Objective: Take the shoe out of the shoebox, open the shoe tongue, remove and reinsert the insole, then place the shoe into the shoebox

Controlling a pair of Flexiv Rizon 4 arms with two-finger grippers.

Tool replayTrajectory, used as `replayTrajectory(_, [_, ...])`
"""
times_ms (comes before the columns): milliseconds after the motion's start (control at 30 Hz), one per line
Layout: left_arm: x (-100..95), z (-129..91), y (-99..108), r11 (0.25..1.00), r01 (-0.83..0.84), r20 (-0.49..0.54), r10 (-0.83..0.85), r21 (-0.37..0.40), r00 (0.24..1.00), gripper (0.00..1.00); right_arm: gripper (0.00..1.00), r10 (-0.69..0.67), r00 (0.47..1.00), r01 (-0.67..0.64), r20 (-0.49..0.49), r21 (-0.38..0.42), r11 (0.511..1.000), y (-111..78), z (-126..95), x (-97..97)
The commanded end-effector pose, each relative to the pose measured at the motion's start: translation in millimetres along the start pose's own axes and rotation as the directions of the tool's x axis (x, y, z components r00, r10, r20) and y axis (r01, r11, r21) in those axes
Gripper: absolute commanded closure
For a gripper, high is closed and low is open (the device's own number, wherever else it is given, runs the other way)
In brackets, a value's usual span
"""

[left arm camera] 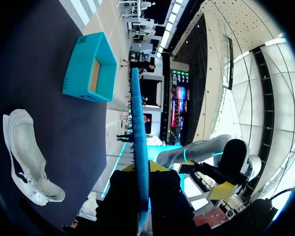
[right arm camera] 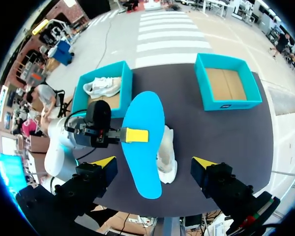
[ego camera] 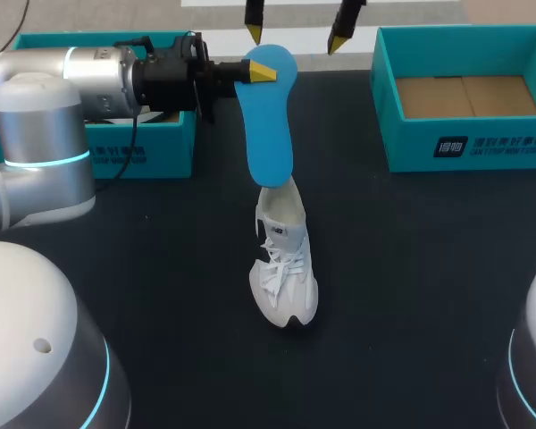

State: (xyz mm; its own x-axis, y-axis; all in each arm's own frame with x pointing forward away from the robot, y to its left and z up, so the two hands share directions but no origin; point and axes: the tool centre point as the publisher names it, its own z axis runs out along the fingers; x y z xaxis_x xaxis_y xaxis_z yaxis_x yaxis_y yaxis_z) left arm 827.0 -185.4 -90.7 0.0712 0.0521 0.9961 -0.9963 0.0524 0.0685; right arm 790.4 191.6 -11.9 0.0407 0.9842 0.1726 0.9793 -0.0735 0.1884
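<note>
The left hand [ego camera: 261, 71] pinched one end of the insole [ego camera: 270, 134], which dangled over the shoe [ego camera: 284, 277] at its 6 o'clock; the right hand [right arm camera: 153, 162] hung wide and empty above. The shoe stood mid-desk, unboxed, insole out; reinserting and boxing, likely in the empty box [ego camera: 469, 143] at 2 o'clock, were left.

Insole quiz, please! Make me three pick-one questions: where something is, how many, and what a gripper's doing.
1. Where is the blue insole? A flat inside a box B in the left gripper C in the right gripper
2. How many teal boxes are there? A one B two C four
3. The right gripper is A shut on a shoe B shut on the insole C open

1 B: its yellow tips pinch the insole's end. 2 B: one at each side. 3 C: its tips stand apart, touching nothing.
</note>
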Motion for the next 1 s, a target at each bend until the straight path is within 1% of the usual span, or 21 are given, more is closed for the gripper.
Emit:
replayTrajectory(33, [-0.4,0.2,-0.1,1.0,0.0,0.001,0.0,0.0,1.0,1.0,0.0,-0.004,0.914,0.011,-0.407,0.014,1.0,-1.2,5.7,-12.3])
replayTrajectory(100, [-0.4,0.2,-0.1,1.0,0.0,0.001,0.0,0.0,1.0,1.0,0.0,0.017,0.888,-0.012,-0.46,0.014,1.0,-1.6,7.4,-12.2])
replayTrajectory(233, [-0.4,0.2,-0.1,1.0,0.0,0.001,0.0,0.0,1.0,1.0,0.0,0.029,0.848,-0.018,-0.529,0.026,0.999,-2.9,13.1,-15.3])
replayTrajectory(300, [-0.4,0.2,-0.1,1.0,0.0,0.001,0.0,0.0,1.0,1.0,0.0,0.023,0.82,0.0,-0.572,0.041,0.999,-3.6,15.8,-17.9])
replayTrajectory(333, [-0.4,0.2,-0.1,1.0,0.0,0.001,0.0,0.0,1.0,1.0,0.0,0.056,0.817,-0.029,-0.573,0.055,0.998,-3.3,18.2,-20.6])
replayTrajectory(900, [-0.4,0.2,-0.1,1.0,0.0,0.001,0.0,0.0,1.0,1.0,0.0,0.056,0.817,-0.029,-0.573,0.055,0.998,-3.3,18.2,-20.6])
replayTrajectory(967, [-0.4,0.2,-0.1,1.0,0.0,0.001,0.0,0.0,1.0,1.0,0.0,0.067,0.747,-0.049,-0.662,0.046,0.998,-5.5,20.1,-27.6])
replayTrajectory(1000, [-0.4,0.2,-0.1,1.0,0.0,0.001,0.0,0.0,1.0,1.0,0.0,0.059,0.721,-0.053,-0.691,0.03,0.998,-6.5,20.3,-32.4])
